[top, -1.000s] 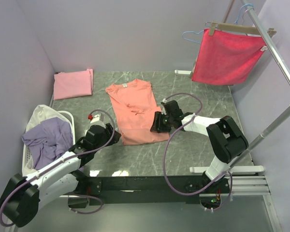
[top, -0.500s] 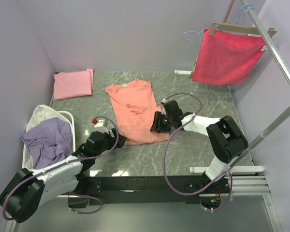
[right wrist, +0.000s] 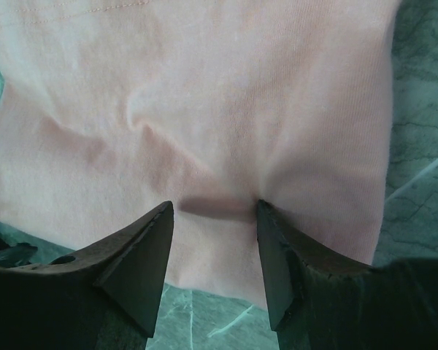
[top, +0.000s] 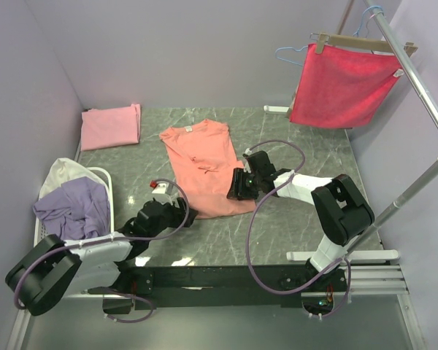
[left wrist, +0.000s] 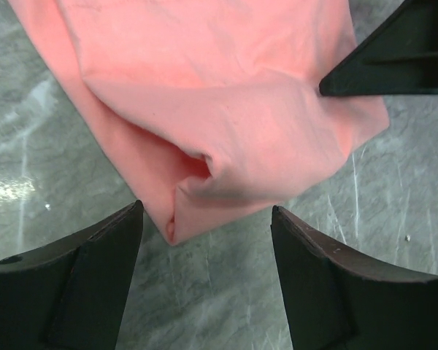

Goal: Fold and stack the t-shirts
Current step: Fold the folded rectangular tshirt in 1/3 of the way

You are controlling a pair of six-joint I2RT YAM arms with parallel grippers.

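A salmon-orange t-shirt [top: 201, 164] lies folded lengthwise on the marble table, collar at the far end. My left gripper [top: 190, 215] is open at its near left corner. In the left wrist view the folded corner [left wrist: 204, 146] lies just ahead of the gap between the open left gripper's [left wrist: 206, 211] jaws. My right gripper [top: 233, 187] rests on the shirt's near right edge. In the right wrist view its fingertips [right wrist: 164, 219] press on the cloth [right wrist: 204, 95], jaws apart, a small ridge of fabric between them. A folded light pink t-shirt [top: 111, 125] lies at the far left.
A white basket [top: 38, 240] at the left holds a lavender shirt [top: 73, 208] and a cream one [top: 66, 173]. A crimson cloth [top: 343, 84] hangs from a hanger on the metal rack [top: 416, 80] at the far right. The right gripper's finger [left wrist: 394, 58] shows in the left wrist view.
My left arm has swung right and lower, bringing its open gripper to the shirt's near left corner. The right gripper and the shirt have not moved.
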